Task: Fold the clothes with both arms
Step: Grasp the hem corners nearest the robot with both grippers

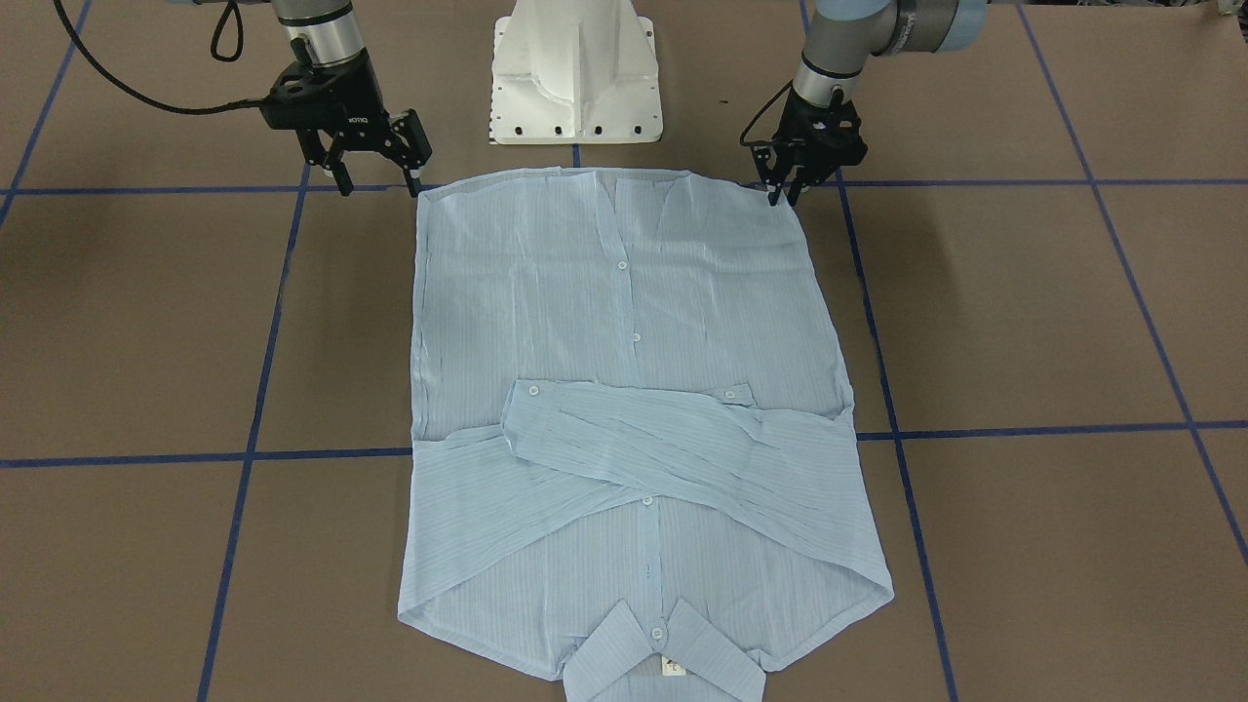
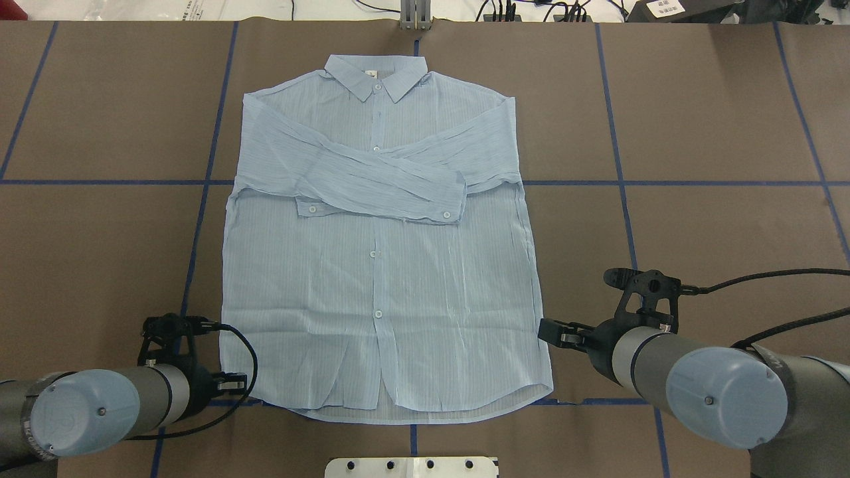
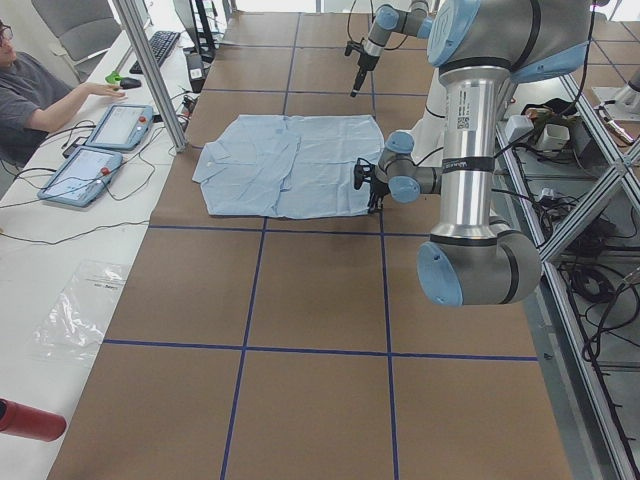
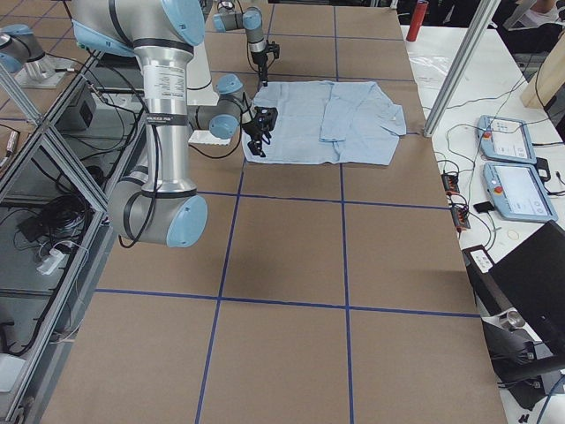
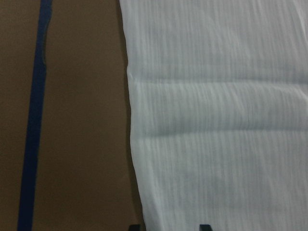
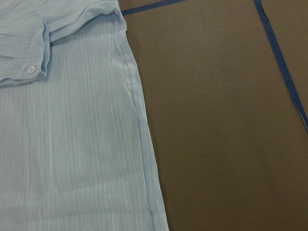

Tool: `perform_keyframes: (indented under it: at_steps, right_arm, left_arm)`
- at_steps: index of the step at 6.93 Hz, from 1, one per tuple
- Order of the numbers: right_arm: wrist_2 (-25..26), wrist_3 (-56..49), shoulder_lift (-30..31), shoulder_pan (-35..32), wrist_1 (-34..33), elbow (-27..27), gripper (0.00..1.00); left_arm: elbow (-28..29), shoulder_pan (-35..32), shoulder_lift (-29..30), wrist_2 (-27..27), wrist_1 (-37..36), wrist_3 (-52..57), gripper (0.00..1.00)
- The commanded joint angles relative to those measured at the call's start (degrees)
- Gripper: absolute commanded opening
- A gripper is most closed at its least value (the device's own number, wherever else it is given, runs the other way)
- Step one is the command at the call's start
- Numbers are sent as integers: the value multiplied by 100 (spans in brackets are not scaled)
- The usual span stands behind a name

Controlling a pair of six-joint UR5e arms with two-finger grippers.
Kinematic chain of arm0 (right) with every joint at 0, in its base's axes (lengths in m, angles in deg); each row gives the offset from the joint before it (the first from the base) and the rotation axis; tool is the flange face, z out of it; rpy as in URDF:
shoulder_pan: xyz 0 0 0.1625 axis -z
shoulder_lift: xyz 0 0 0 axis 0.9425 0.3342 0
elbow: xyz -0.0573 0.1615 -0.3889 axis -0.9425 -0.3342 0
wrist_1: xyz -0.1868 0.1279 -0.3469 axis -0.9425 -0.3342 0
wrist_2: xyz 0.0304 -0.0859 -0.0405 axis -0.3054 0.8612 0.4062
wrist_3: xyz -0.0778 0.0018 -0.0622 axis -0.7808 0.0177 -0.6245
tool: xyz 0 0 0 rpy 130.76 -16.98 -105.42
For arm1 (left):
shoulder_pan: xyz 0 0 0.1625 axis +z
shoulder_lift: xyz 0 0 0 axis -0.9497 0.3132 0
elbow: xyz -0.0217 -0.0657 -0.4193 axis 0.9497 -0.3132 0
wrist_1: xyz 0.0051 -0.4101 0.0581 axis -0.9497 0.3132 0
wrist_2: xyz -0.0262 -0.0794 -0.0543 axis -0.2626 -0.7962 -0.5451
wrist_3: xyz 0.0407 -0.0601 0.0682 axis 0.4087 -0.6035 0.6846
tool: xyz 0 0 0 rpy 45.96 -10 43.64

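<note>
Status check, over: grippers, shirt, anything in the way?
Left gripper open, over one hem corner. Right gripper open, beside the other corner. Shirt flat, sleeves crossed over front. Nothing seen blocking.

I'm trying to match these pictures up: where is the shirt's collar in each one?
Front-facing: collar, bottom centre.
Overhead: collar, top centre.
Left side: collar, upper left.
Right side: collar, upper right.
Left wrist: not in it.
Right wrist: not in it.
Shared landmark: crossed sleeves beside it.
</note>
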Motion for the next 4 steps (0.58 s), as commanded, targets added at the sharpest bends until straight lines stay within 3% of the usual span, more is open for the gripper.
perform_keyframes:
  at_steps: [1,4]
  right_arm:
    - [9,0,1,33,0,0,100]
    - [1245,614,-8,884,-26,-78,96]
  left_arm:
    - [-8,45,12,0,-39,6,0]
    - [-104,45,91,0,-57,-3,0]
